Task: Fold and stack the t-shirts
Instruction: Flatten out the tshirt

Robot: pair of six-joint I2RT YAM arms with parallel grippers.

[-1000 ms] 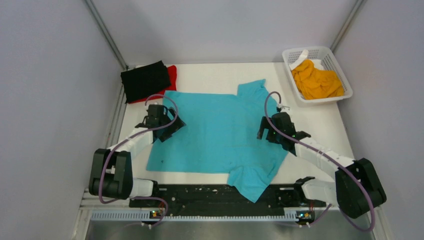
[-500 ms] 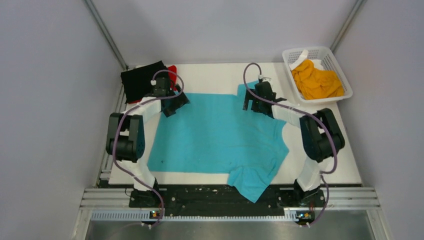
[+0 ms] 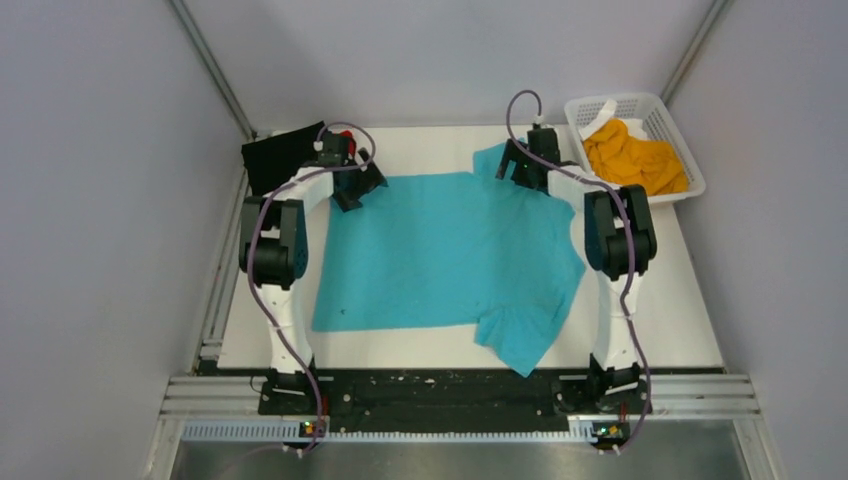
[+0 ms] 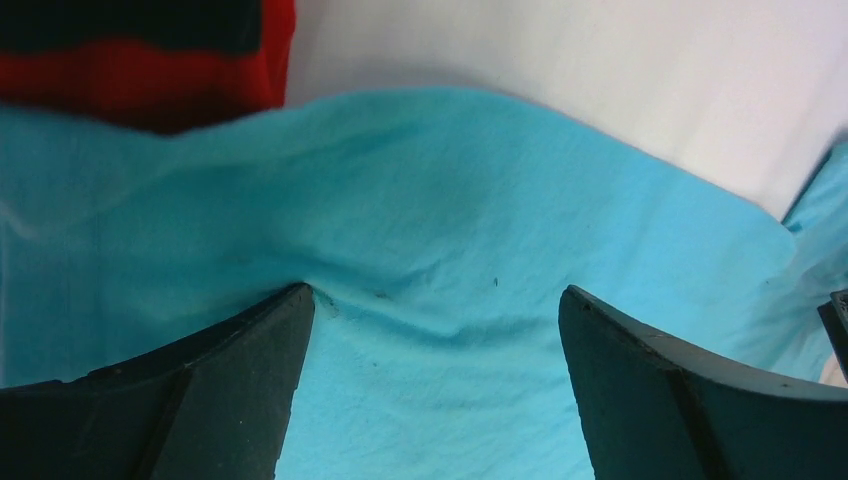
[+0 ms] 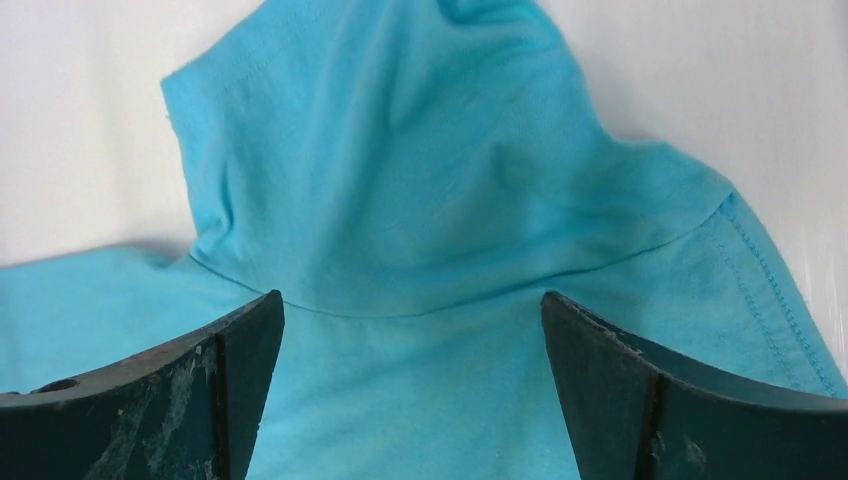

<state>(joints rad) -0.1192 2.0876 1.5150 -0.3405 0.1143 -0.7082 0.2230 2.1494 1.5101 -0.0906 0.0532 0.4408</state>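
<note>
A turquoise t-shirt (image 3: 450, 250) lies spread flat on the white table, one sleeve hanging toward the near edge. My left gripper (image 3: 358, 190) rests open on its far left corner, fingertips pressing into the cloth (image 4: 437, 300). My right gripper (image 3: 515, 172) is open over the far right sleeve seam (image 5: 412, 300), and the sleeve (image 5: 420, 150) bunches up beyond it. A folded black t-shirt (image 3: 275, 155) lies on a red one (image 4: 150, 85) at the far left corner. An orange-yellow t-shirt (image 3: 635, 160) lies crumpled in the basket.
The white mesh basket (image 3: 620, 103) stands at the far right corner. Grey walls close in on the table at left, right and back. Both arms are stretched out along the shirt's sides. A black rail runs along the near edge (image 3: 420, 385).
Both arms have reached away from the near side to the shirt's far edge. The turquoise shirt has shifted slightly away from the near edge. Both grippers stayed open.
</note>
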